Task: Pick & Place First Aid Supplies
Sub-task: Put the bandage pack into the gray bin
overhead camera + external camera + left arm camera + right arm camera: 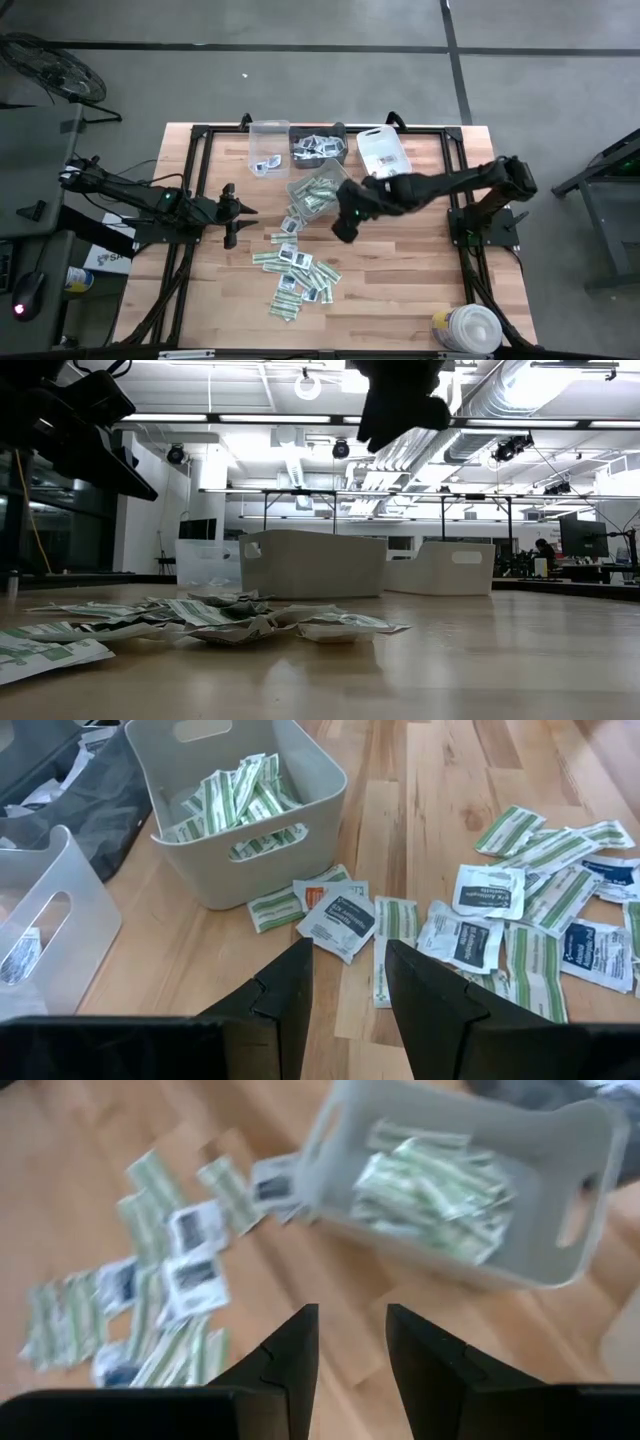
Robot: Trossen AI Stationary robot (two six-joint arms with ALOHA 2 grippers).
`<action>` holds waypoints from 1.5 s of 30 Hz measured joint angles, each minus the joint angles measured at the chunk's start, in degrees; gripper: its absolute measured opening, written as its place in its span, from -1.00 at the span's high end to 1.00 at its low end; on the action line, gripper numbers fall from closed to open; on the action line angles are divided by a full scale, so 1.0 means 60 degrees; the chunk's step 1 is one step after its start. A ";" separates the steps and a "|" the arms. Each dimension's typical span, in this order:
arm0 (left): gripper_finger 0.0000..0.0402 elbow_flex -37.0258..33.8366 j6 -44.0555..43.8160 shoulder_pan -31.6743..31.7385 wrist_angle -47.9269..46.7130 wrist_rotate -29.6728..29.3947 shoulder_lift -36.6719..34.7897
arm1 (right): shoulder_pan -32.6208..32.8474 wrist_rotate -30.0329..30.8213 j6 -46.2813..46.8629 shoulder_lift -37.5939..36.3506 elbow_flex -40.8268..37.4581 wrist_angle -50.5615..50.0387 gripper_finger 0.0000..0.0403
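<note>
The first aid supplies [295,268] lie loose on the wooden table as a pile of green-and-white strips and squarish white packets [480,920]. More green strips fill a pale tilted bin [318,192] just beyond the pile. My right gripper [342,232] hovers open above the table, beside that bin [470,1180] and right of the pile [170,1280], with nothing between its fingers. My left gripper [248,211] waits open at the table's left, pointing at the pile and the bin [240,810]. It too is empty.
Along the far edge stand a clear bin [268,148], a dark bin [318,150] holding packets and a white bin [382,150]. A big round white tub [465,330] sits at the near right corner. Bare wood lies right of the pile.
</note>
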 joint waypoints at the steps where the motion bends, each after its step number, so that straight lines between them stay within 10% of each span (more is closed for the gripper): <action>1: 0.36 0.0000 0.0003 0.0000 -0.0006 0.0000 0.0000 | 0.0197 -0.0001 -0.0003 0.0000 0.0000 -0.0011 0.44; 27: 0.36 -0.1520 0.0579 -0.0007 0.1843 -0.0025 -0.2280 | 0.2338 -0.1380 -0.1448 0.1913 0.0000 0.0732 0.44; 35: 0.36 -0.2613 0.1208 -0.0001 0.3525 0.0842 -0.3731 | 0.2358 -0.1115 -0.0670 0.1949 0.0001 0.1482 0.44; 45: 0.36 -0.2677 0.2273 -0.0004 0.3236 0.2635 -0.4590 | 0.2520 -0.1351 -0.3409 0.2732 0.0005 0.2157 0.44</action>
